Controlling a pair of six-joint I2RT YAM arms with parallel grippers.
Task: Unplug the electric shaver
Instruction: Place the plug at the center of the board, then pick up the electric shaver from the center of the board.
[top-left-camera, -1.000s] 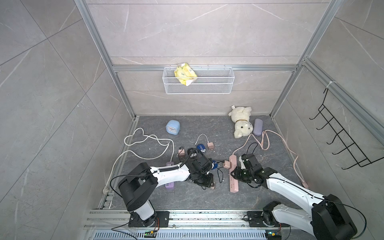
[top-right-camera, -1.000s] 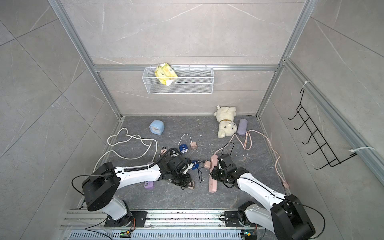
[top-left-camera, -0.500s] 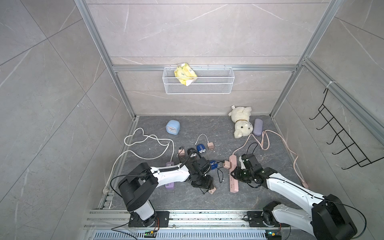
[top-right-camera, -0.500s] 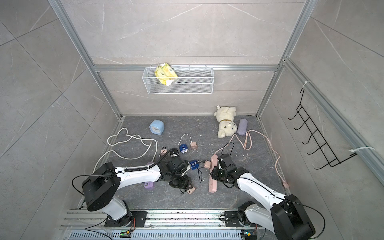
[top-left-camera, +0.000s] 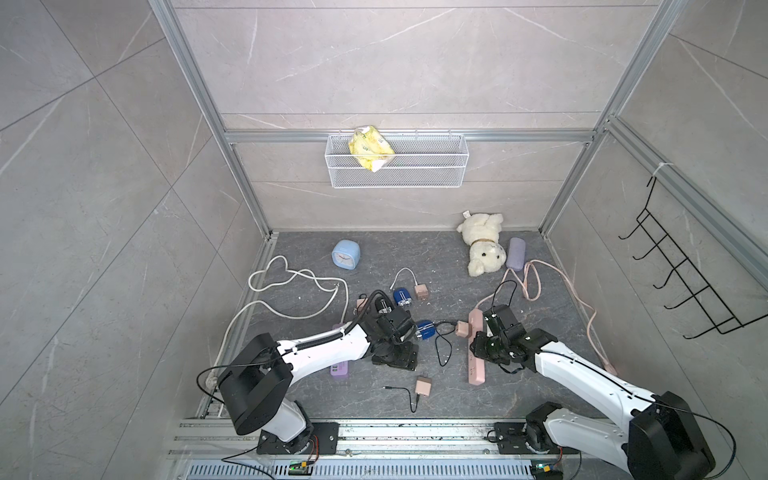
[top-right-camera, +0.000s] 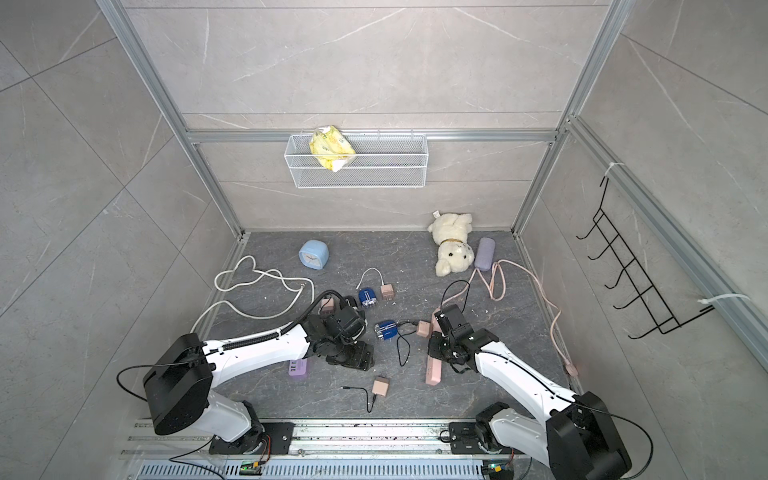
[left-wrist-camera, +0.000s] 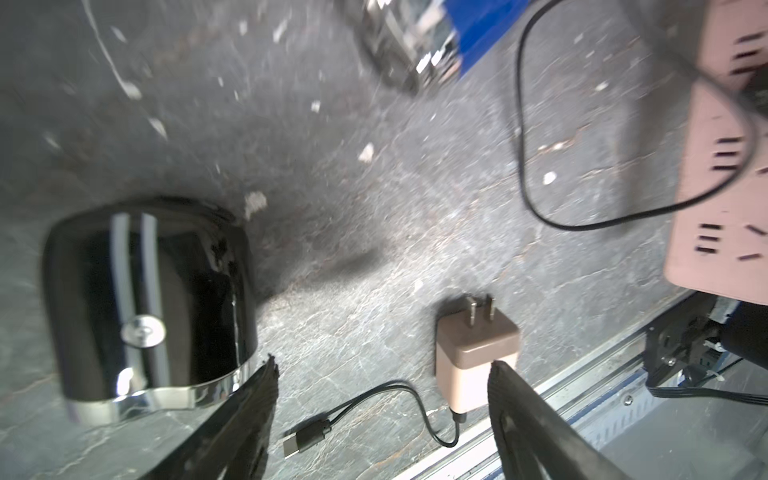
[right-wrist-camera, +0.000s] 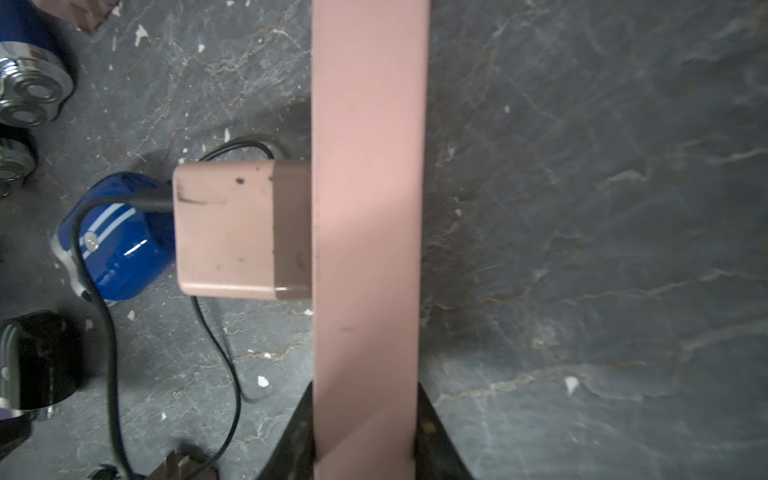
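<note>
While the right tool (right-wrist-camera: 365, 401) is clamped across the pink power strip (right-wrist-camera: 370, 166), one finger on each long side partway along its length, the left tool (left-wrist-camera: 382, 370) stands with its fingers apart and grips nothing.

Strip: socket face turned toward the left arm, plain face toward the right wrist camera. I cannot tell whether it rests on the table (top-left-camera: 415, 257) or is raised off it.

Plugged adapter (right-wrist-camera: 232, 228): pink, seated in the strip's socket face, sticking out toward the left arm. A black cable (right-wrist-camera: 220, 345) leaves the end of it away from the strip and loops over the table.

Blue shaver (right-wrist-camera: 120, 249): lies on the table just beside the plugged adapter, on the side away from the strip, foil heads pointing away from the strip. The black cable runs across its body; the joint between cable and shaver is not clear in any view.

Black shaver (left-wrist-camera: 145, 299): on the table farther from the strip than the blue shaver, just beside one finger of the left tool.

Loose adapter (left-wrist-camera: 473, 349): pink, prongs bare, flat on the table, well apart from the strip on its left-arm side, close to the strip's near end. Its thin cable (left-wrist-camera: 374, 395) curls back to a free plug end (left-wrist-camera: 305, 436) on the table, close to the black shaver but not touching it.

Second blue shaver (top-left-camera: 402, 297): farther from the strip again, toward the back wall.
</note>
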